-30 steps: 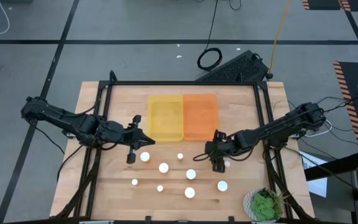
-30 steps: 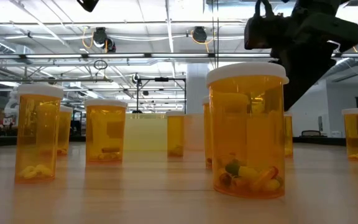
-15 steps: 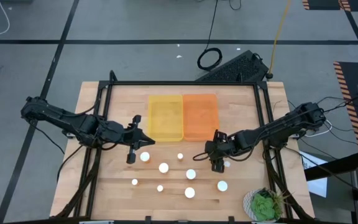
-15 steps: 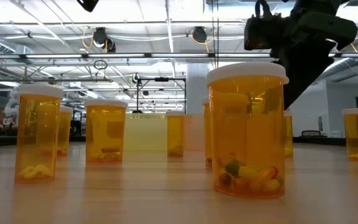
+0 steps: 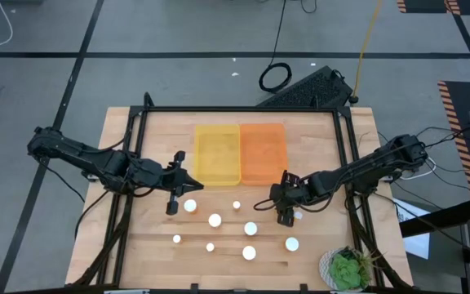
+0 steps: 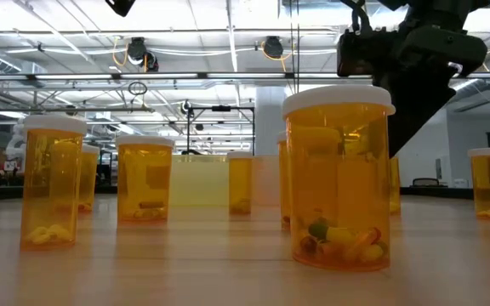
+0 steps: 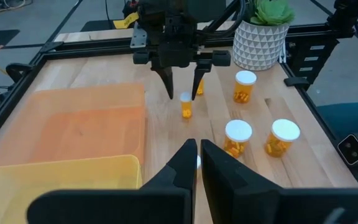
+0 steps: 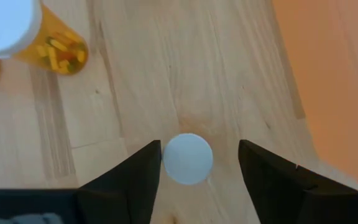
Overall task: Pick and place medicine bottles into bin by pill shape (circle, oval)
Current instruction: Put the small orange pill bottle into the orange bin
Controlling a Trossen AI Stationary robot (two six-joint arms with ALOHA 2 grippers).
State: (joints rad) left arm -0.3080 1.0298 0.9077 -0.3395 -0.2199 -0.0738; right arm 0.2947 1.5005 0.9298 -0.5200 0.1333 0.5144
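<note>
Several amber medicine bottles with white caps stand upright on the wooden table, among them one (image 5: 215, 220) and another (image 5: 250, 229). A yellow bin (image 5: 217, 153) and an orange bin (image 5: 263, 153) sit side by side at the far middle. My right gripper (image 8: 197, 162) hangs open over a small bottle (image 8: 188, 158), pointing down, with one finger on each side of its cap. I cannot tell whether the fingers touch it. My left gripper (image 5: 172, 202) waits shut high above the table, holding nothing.
A potted plant (image 5: 347, 269) stands at the near right corner. A black frame rail (image 5: 243, 110) borders the table on its far side and both ends. More bottles (image 7: 238, 137) stand close together between the two grippers. Bare wood lies near the left edge.
My right gripper has sunk slightly toward the small bottle below it and has stayed open. The bottles have not moved.
</note>
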